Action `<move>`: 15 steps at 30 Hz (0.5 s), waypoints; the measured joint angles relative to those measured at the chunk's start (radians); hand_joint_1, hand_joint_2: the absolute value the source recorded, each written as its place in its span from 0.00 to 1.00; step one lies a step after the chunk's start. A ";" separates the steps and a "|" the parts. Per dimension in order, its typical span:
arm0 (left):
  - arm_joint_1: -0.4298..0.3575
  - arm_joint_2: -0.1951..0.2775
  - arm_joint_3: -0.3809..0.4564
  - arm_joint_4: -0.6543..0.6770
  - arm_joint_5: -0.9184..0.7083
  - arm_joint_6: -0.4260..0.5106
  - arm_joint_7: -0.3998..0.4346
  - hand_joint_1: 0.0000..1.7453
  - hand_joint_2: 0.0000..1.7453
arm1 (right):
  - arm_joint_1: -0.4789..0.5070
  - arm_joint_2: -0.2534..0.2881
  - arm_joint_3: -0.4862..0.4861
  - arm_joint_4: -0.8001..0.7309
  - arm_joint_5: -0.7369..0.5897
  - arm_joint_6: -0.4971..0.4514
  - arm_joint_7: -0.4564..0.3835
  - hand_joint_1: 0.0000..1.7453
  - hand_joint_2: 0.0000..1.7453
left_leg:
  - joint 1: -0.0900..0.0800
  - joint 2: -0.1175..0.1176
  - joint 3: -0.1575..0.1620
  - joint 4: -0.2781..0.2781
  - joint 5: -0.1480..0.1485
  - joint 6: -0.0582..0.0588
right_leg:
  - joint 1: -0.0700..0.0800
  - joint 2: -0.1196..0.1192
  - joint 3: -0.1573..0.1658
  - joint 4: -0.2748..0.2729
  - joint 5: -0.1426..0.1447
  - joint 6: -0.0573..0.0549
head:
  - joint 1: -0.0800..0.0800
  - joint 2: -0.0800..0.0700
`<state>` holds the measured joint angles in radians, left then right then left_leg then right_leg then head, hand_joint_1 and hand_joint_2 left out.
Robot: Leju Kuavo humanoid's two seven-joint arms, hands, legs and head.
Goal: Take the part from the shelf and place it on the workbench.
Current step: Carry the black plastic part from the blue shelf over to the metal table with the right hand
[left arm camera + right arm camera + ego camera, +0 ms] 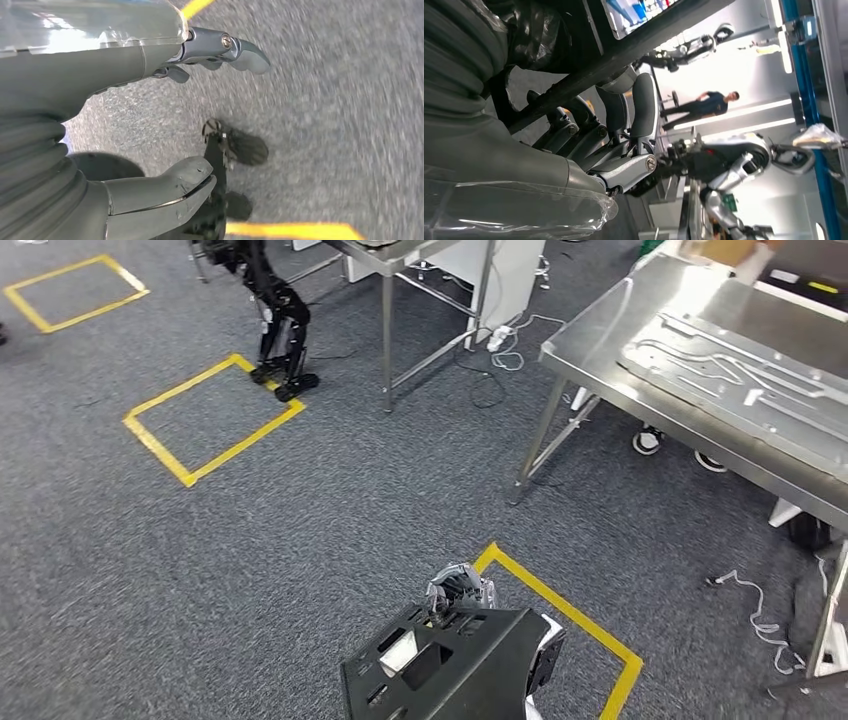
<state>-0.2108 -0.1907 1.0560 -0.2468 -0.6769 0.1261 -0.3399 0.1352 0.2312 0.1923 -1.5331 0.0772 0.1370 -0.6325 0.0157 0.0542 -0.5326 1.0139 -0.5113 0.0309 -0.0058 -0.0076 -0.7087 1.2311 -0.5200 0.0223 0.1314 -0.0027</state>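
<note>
Black part (450, 670) in right robot hand (619, 145)

Yellow tape square (213, 420), left of centre on grey carpet | white cables (505, 345), upper centre | person (700, 106), distant, standing

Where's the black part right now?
In the head view the black part sits low at centre, held by the right hand, above the carpet beside the yellow floor square, short of the workbench.
</note>
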 joint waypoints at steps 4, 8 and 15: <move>-0.005 0.000 -0.001 0.000 0.002 -0.001 0.002 0.00 1.00 | -0.008 0.001 0.000 0.001 0.003 0.000 0.001 1.00 1.00 | -0.006 0.040 0.017 -0.002 -0.014 -0.015 | 0.021 -0.061 0.099 -0.192 0.057 -0.022 | 0.000 0.000; -0.011 0.002 -0.001 0.000 0.004 -0.002 0.005 0.00 1.00 | -0.011 0.002 0.000 0.001 0.008 0.000 0.002 1.00 1.00 | -0.007 0.033 0.018 0.020 -0.042 -0.034 | 0.014 -0.019 0.105 -0.209 0.061 -0.043 | -0.001 0.000; -0.007 0.005 -0.001 0.000 0.006 -0.002 0.007 0.00 1.00 | -0.014 0.004 0.000 0.005 0.012 0.000 0.006 1.00 1.00 | -0.002 -0.051 -0.116 0.239 -0.080 -0.046 | 0.006 0.070 0.111 -0.203 0.059 -0.052 | -0.001 0.000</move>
<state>-0.2183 -0.1861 1.0547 -0.2469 -0.6704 0.1244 -0.3325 0.1209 0.2353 0.1926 -1.5285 0.0896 0.1368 -0.6260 0.0138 0.0031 -0.6484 1.2531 -0.5912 -0.0148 0.0003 0.0629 -0.5975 1.0282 -0.4615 -0.0297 0.1302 -0.0027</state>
